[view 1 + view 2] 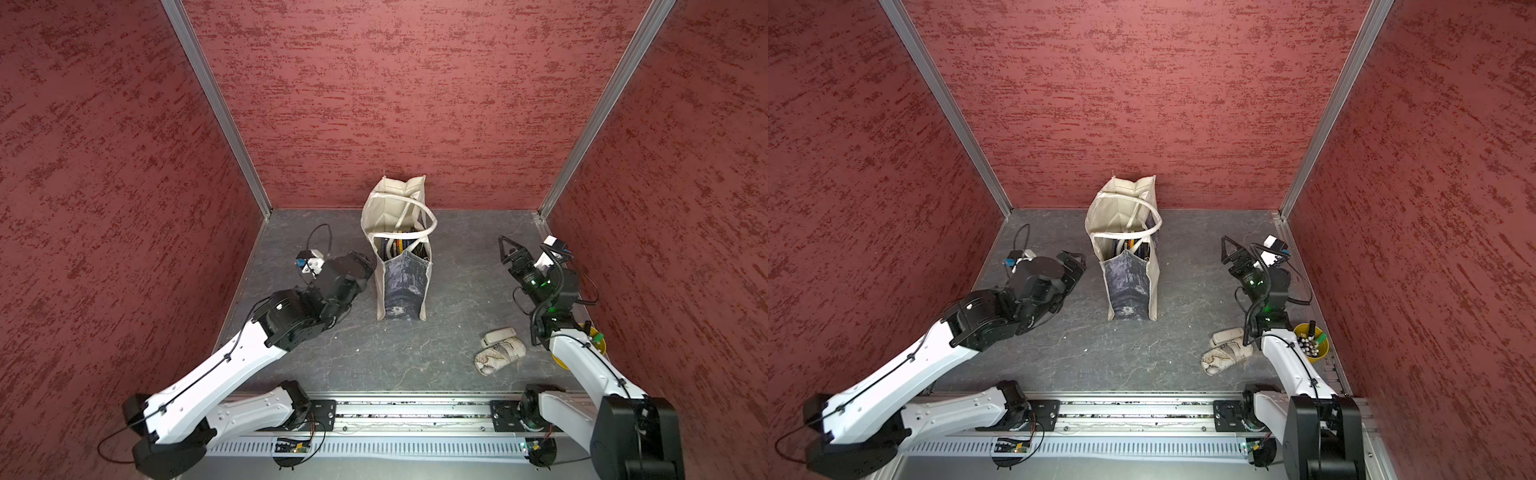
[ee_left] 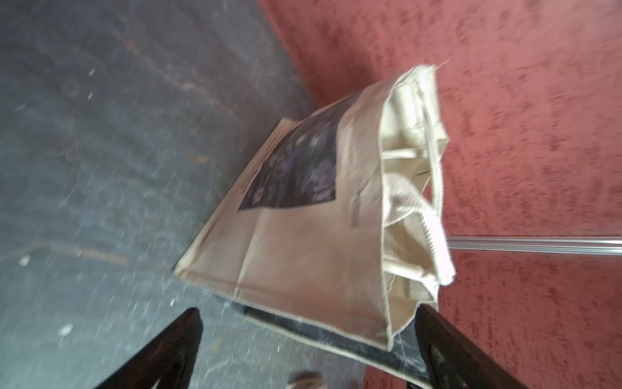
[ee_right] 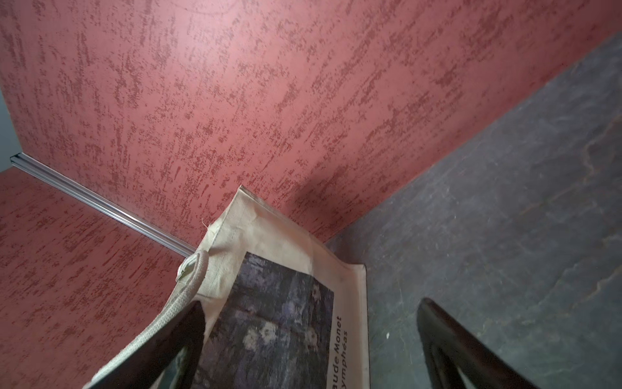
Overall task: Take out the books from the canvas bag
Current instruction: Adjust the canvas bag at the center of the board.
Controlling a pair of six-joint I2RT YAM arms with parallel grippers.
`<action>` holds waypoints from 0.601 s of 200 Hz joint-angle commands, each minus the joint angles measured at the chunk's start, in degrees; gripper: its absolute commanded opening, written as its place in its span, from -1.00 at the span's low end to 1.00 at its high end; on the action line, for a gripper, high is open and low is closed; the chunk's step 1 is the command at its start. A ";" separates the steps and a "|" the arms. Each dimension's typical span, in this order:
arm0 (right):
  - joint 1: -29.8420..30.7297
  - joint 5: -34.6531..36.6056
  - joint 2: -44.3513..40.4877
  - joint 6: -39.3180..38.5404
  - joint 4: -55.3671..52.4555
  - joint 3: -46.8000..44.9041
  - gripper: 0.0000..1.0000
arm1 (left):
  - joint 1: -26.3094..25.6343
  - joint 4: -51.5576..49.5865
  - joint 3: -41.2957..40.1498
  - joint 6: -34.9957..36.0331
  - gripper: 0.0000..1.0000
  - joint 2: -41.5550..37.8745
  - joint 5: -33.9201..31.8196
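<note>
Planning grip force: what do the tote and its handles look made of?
The canvas bag looks like matte cream woven cotton: soft creases, stitched hems. Its handles seem ribbed cotton webbing, judging by their coarse ridged weave.

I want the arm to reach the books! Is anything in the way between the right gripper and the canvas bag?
No. In both top views only bare grey table lies between the right gripper and the canvas bag.

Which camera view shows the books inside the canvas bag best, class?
Both top views: they look down into the open canvas bag, where the books show edge-on. Both wrist views show only its fabric, no books.
</note>
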 commanded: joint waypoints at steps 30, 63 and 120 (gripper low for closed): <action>2.04 0.76 -2.05 -0.84 -1.98 -0.54 0.98 | -10.26 -36.79 27.65 -28.62 0.99 17.83 -3.38; 3.93 1.07 -1.69 -3.30 -2.81 0.21 0.98 | -13.15 -31.51 32.37 -29.45 0.99 22.16 -4.38; 7.51 2.42 -3.01 -5.94 -1.93 0.35 0.98 | -11.49 -32.23 49.56 -26.72 0.99 35.64 -4.64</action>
